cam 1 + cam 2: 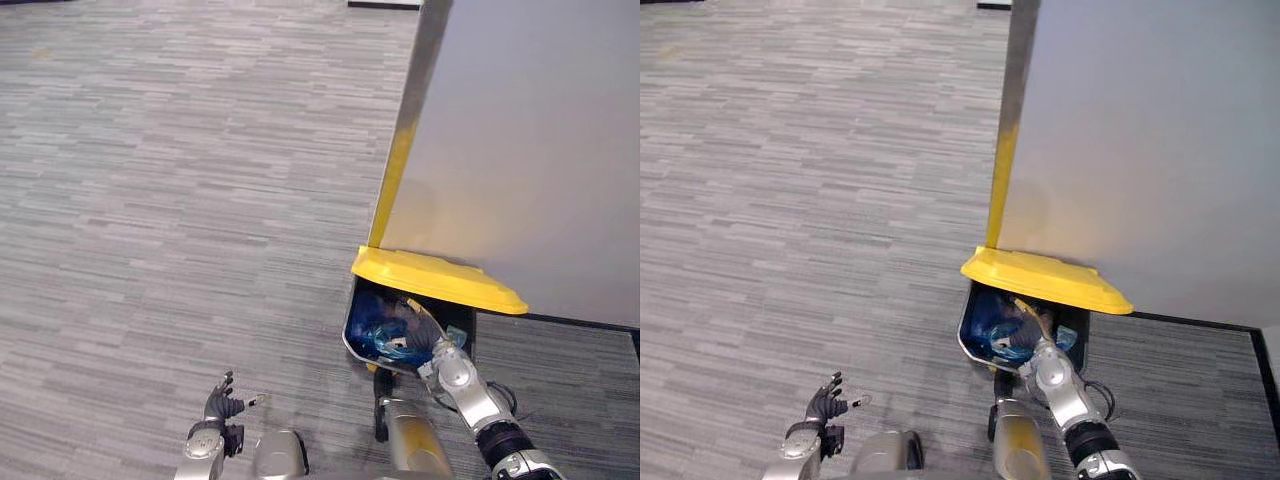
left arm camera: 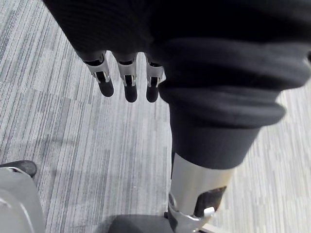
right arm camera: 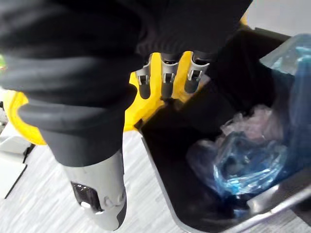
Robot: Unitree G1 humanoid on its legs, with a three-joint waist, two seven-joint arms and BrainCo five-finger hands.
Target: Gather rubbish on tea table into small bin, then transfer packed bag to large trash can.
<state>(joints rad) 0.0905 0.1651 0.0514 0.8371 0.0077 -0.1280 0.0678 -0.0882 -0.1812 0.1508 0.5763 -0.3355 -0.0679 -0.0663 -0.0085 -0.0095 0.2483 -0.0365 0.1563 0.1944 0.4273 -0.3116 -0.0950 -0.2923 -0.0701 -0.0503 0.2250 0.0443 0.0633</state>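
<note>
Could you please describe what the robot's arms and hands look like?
The left arm and right arm are silver-grey tubes with rounded joints. The left hand and right hand match: a dark ribbed cover over back and wrist, then silver fingers ending in dark tips.

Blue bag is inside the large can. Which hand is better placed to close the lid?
Right. The right hand is at the trash can's mouth, fingers straight, beside the blue bag and close to the raised yellow lid. The left hand hangs open over the carpet, apart from the can.
</note>
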